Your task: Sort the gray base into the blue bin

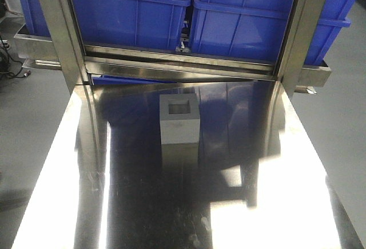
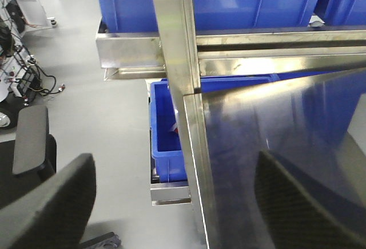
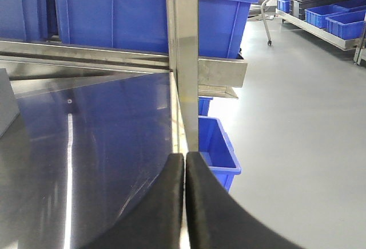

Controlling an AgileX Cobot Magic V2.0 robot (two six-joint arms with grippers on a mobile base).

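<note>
Centred on the shiny steel table (image 1: 143, 203), the small gray cube-shaped base (image 1: 179, 121) sits recess-up. Left gripper (image 2: 177, 203) is spread, right gripper (image 3: 185, 203) pressed together; whichever reaches should straddle opposite flat sides squarely.

The shiny steel surface (image 1: 274, 203) lies open at the near, left and right sides. Only a small gray cube-like block (image 1: 179, 120) stands on it, towards the far middle, with room on every side. Two upright steel posts, far left (image 1: 60, 31) and far right (image 1: 300, 31), and a steel shelf rail (image 1: 177, 60) between them bar the far edge. Behind the rail sit an open deep blue plastic crate holding red material (image 1: 131, 20) on the left and stacked blue plastic crates (image 1: 257, 26) on the right.
</note>
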